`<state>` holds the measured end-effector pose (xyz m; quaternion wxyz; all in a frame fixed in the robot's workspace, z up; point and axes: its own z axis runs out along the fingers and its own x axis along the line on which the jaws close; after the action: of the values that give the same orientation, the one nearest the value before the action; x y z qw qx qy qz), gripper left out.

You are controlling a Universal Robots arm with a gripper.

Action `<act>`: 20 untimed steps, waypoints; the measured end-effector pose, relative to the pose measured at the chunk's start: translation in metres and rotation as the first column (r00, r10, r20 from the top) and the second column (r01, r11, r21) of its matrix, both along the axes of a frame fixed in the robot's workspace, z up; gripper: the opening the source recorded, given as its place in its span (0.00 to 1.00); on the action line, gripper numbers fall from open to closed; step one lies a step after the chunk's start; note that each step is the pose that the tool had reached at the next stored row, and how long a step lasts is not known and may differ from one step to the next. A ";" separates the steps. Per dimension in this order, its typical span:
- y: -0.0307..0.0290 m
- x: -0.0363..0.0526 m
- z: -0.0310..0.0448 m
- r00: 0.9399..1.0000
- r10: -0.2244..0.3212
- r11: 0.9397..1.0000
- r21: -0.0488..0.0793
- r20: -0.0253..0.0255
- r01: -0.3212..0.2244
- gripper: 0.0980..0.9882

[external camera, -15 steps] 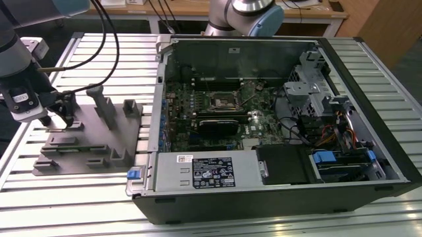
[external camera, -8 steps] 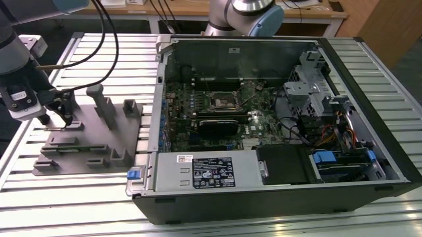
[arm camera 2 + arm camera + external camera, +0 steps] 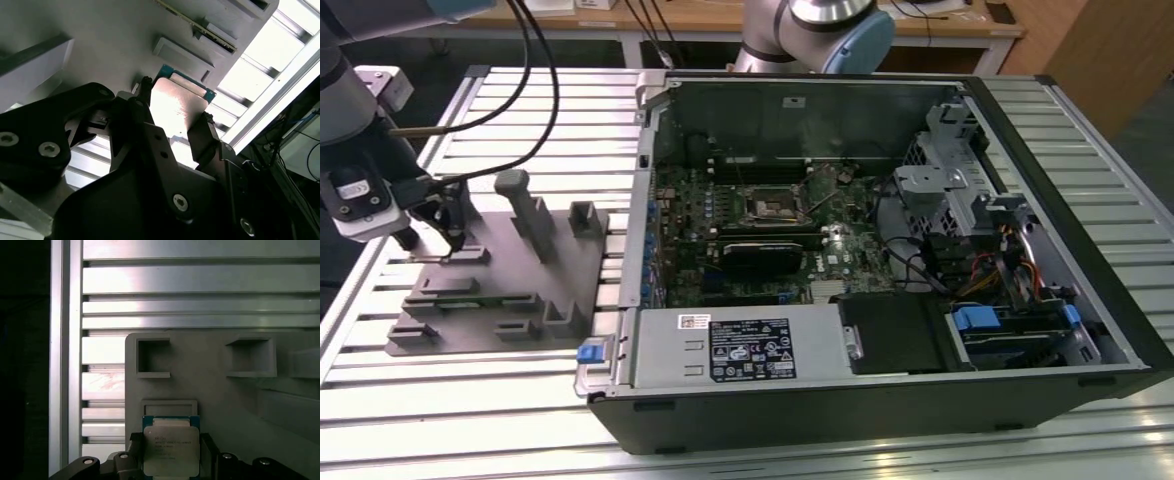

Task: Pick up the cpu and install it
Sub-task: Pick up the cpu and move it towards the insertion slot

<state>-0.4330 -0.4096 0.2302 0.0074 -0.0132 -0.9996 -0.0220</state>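
The cpu [image 3: 171,445] is a small flat square chip with a silvery top and a thin blue-green edge [image 3: 175,107]. It lies just over the grey holder block [image 3: 494,290], beside a shallow raised frame [image 3: 170,407]. My gripper [image 3: 438,245] stands over the holder's far corner at the exterior view's left. In both wrist views its two dark fingers [image 3: 202,135] press against opposite edges of the chip, shut on it [image 3: 171,455]. The square metal-framed socket [image 3: 774,205] sits on the motherboard inside the open computer case, well to the exterior view's right of my gripper.
The grey holder carries several upright posts [image 3: 520,205] and pockets [image 3: 152,357]. The open computer case [image 3: 881,250] lies on a slatted aluminium table [image 3: 440,400], with a black heatsink block [image 3: 767,250], drive cage and cables inside. Black cables [image 3: 540,70] hang near my arm.
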 end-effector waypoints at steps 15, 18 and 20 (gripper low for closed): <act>0.0000 0.0000 0.0108 1.000 0.000 1.000 0.000 0.000 0.000 0.50; 0.0000 0.0000 0.0120 1.000 0.000 1.000 0.000 0.000 0.000 0.50; 0.0000 0.0000 0.0127 1.000 0.000 1.000 0.000 0.000 0.000 0.50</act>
<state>-0.4330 -0.4095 0.2430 0.0073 -0.0132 -0.9996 -0.0220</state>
